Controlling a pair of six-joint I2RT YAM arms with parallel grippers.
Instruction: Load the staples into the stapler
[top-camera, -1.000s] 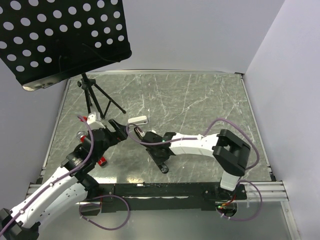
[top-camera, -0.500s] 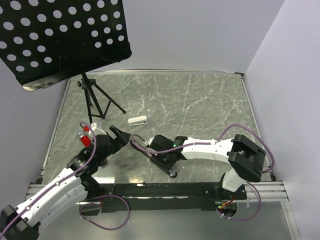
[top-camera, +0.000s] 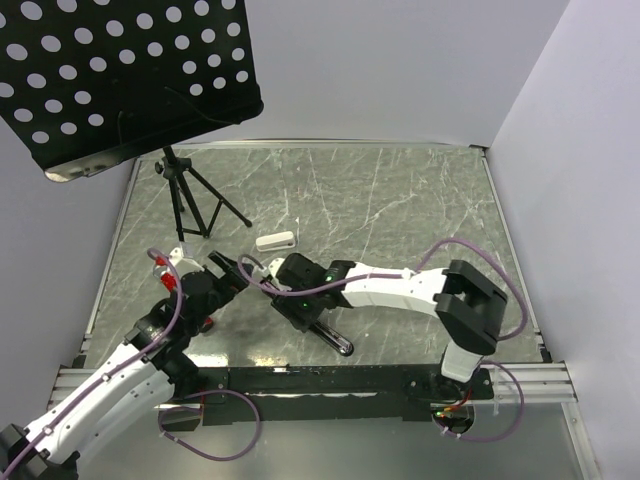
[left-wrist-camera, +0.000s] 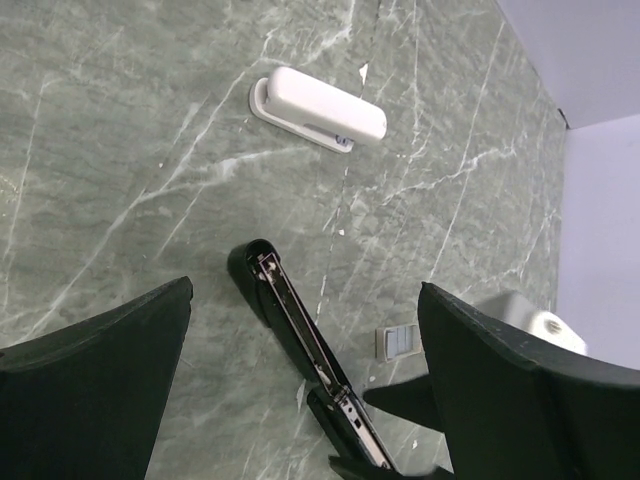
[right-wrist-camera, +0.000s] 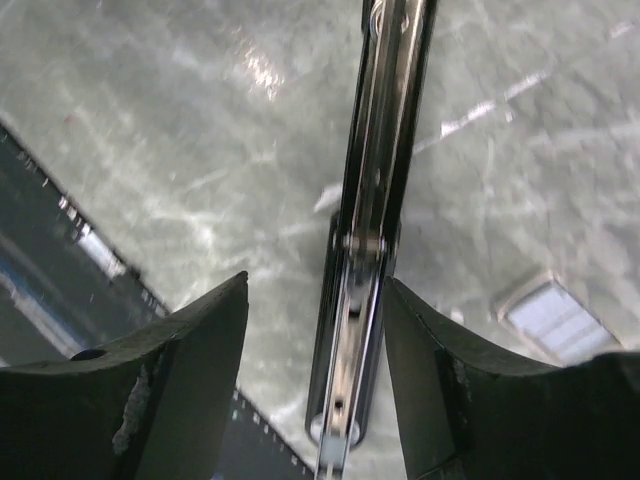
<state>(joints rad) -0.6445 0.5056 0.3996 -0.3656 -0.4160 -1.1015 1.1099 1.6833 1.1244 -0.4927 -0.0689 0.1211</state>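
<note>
A black stapler (left-wrist-camera: 300, 340) lies flat on the marble table, swung fully open with its metal channel facing up. A small greyish see-through block of staples (left-wrist-camera: 398, 341) lies just right of it. My left gripper (left-wrist-camera: 305, 290) is open and empty, hovering just left of the stapler's far end. My right gripper (right-wrist-camera: 315, 285) is open; the open stapler (right-wrist-camera: 378, 200) runs between its fingers, close to the right finger (right-wrist-camera: 450, 380). The staple block (right-wrist-camera: 555, 318) also shows at the right in that view. In the top view the right (top-camera: 287, 295) gripper is over the stapler (top-camera: 335, 338), the left beside its far end. No printed box shows plainly.
A white stapler (top-camera: 275, 240) lies shut on the table behind the grippers and shows in the left wrist view (left-wrist-camera: 318, 108). A black perforated music stand (top-camera: 130, 70) on a tripod (top-camera: 190, 205) occupies the back left. The dark front rail (right-wrist-camera: 60, 230) lies near the stapler.
My right gripper has moved left along the open stapler toward its hinge. My left gripper has come down slightly. The black stapler now lies nearer the front rail than a second ago.
</note>
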